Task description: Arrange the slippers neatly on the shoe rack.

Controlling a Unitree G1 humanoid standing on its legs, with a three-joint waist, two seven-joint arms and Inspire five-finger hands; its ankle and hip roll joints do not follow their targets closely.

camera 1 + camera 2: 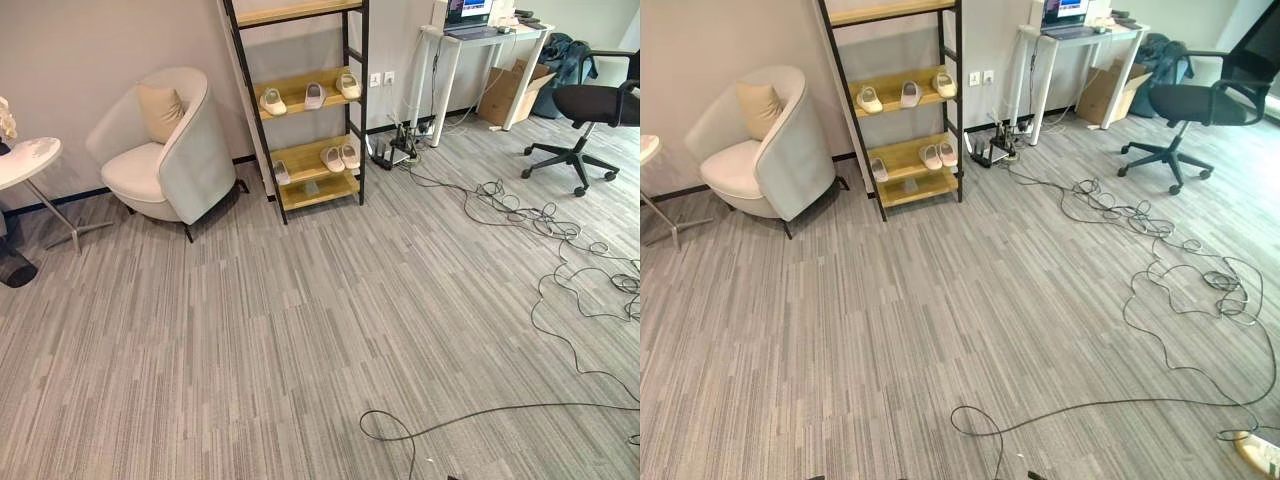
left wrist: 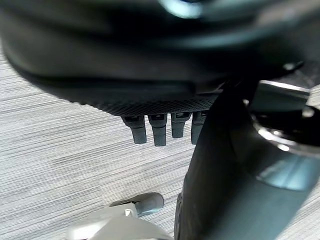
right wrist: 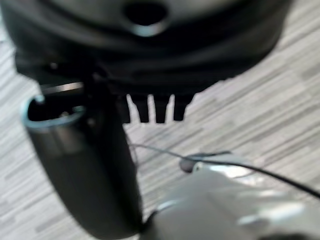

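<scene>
The shoe rack (image 1: 354,110), black-framed with wooden shelves, stands against the far wall. On its middle shelf rest three pale slippers (image 1: 272,101) (image 1: 314,95) (image 1: 348,85). The shelf below holds one slipper (image 1: 281,172) at its left end and a pair (image 1: 333,159) (image 1: 349,155) at its right end. My left hand (image 2: 125,65) hangs over grey carpet with straight fingers (image 2: 158,131) and holds nothing. My right hand (image 3: 150,50) hangs the same way, its fingers (image 3: 160,109) straight and empty. Both hands are far from the rack.
A white armchair (image 1: 165,150) stands left of the rack, with a round white side table (image 1: 25,160) further left. A desk with a laptop (image 1: 480,35), a cardboard box (image 1: 505,90) and a black office chair (image 1: 590,105) stand at the right. Tangled cables (image 1: 540,215) cross the carpet there.
</scene>
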